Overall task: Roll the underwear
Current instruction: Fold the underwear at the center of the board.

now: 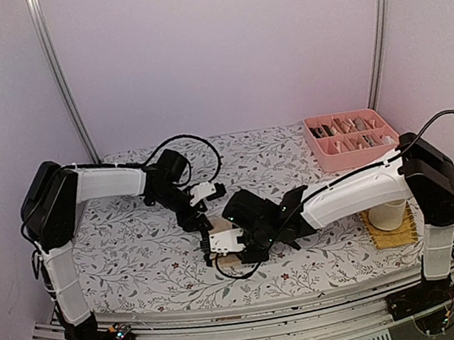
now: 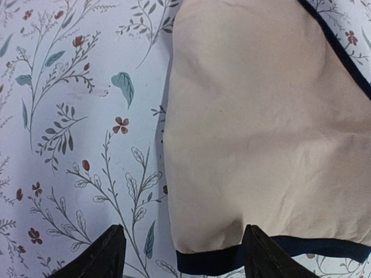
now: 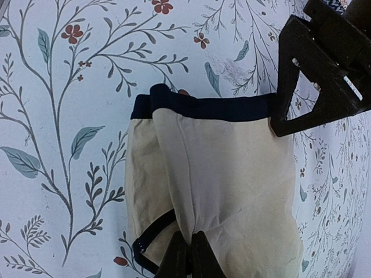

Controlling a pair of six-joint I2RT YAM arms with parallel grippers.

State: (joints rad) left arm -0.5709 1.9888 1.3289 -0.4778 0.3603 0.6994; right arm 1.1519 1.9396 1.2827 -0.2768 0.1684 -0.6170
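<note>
The beige underwear with black edging lies folded lengthwise on the floral cloth. Only a scrap of it shows under the arms in the top view. My right gripper is shut, pinching a fold of the beige cloth at its near end. My left gripper is open, its two fingers straddling the black waistband at the other end. One left finger touches that band in the right wrist view. Both grippers meet at the table's middle. The dark navy brief is not in view.
A pink compartment tray with rolled items stands at the back right. A white cup sits on a yellow mat at the right edge. A black cable loops above the left wrist.
</note>
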